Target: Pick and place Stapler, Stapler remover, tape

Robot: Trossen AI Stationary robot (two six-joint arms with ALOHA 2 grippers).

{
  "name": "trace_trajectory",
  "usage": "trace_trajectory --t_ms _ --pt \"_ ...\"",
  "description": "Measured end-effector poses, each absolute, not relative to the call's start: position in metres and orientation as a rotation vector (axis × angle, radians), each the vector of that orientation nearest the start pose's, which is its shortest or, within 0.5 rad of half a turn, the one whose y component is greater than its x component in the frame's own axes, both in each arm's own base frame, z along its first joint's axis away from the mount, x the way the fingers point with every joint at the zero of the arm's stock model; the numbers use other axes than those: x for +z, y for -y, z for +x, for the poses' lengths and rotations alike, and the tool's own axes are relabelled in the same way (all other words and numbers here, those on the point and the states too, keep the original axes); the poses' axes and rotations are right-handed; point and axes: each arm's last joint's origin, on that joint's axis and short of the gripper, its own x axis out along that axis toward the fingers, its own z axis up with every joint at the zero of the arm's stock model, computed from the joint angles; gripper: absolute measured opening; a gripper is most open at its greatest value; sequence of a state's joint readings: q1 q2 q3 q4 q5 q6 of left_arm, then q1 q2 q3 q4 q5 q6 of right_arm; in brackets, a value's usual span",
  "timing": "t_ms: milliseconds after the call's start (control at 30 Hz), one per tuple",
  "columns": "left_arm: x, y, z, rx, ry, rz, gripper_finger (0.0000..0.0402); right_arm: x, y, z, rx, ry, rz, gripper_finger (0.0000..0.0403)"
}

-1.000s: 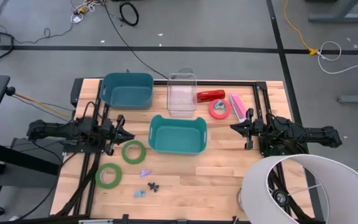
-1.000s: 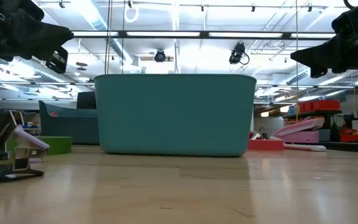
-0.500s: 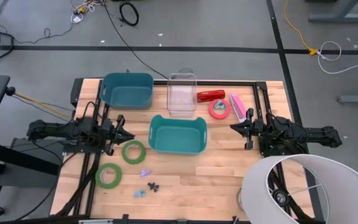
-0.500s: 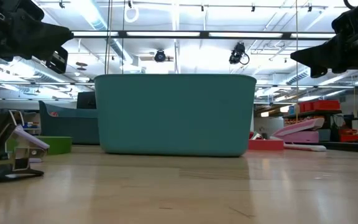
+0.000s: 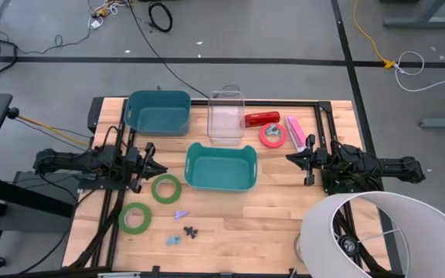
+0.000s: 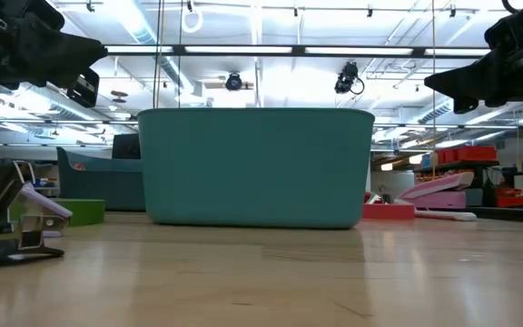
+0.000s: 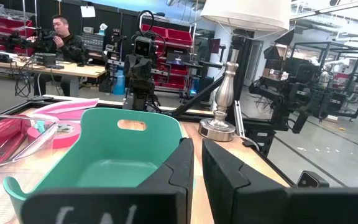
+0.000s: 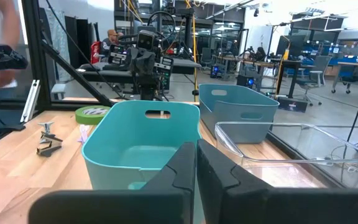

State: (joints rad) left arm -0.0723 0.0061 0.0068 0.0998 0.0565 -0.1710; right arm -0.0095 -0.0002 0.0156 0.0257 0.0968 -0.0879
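On the counter [image 5: 284, 208], both arms wait with jaws closed, empty; green tape [image 5: 165, 188] lies at the left gripper's [image 5: 161, 167] five o'clock.

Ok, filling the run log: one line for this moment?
left gripper: shut, empty, beside green tape | right gripper: shut, empty | teal bin: empty

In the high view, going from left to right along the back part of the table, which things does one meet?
Teal bin → clear plastic container → red stapler → pinkish-red tape roll → pink stapler.
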Motion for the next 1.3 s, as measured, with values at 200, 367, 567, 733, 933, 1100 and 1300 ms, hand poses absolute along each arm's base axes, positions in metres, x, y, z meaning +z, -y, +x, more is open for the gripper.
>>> trace_trajectory --t_ms 200,367,567,733,933,1100,1300 --pt "0.1750 0.0086 0.0968 -0.137 0.089 -0.172 0.0037 0.1712 0.0037 0.0965 -0.108 0.036 -0.086 0.0018" --pt "0.1750 0.0086 0.0968 -0.137 0.089 -0.172 0.0037 0.1713 0.0037 0.0965 -0.108 0.036 -0.086 0.0018" --pt "0.1750 0.0086 0.0968 -0.137 0.089 -0.172 0.0037 0.1713 0.0037 0.0965 -0.108 0.036 -0.086 0.0018" --pt "0.1749 0.0086 0.0968 -0.137 0.089 -0.172 0.0037 0.1713 0.0037 0.0965 -0.108 0.037 -0.086 0.0018" --pt "0.1750 0.0086 0.0968 -0.137 0.089 -0.171 0.0037 0.1713 0.0037 0.0965 -0.108 0.037 -0.086 0.0018" --pt "0.1750 0.0086 0.0968 -0.137 0.089 -0.171 0.0037 0.1712 0.0037 0.0965 -0.108 0.036 -0.086 0.0018" --pt "0.1754 0.0075 0.0969 -0.095 0.099 -0.140 0.0037 0.1713 0.0037 0.0965 -0.108 0.037 -0.086 0.0018"
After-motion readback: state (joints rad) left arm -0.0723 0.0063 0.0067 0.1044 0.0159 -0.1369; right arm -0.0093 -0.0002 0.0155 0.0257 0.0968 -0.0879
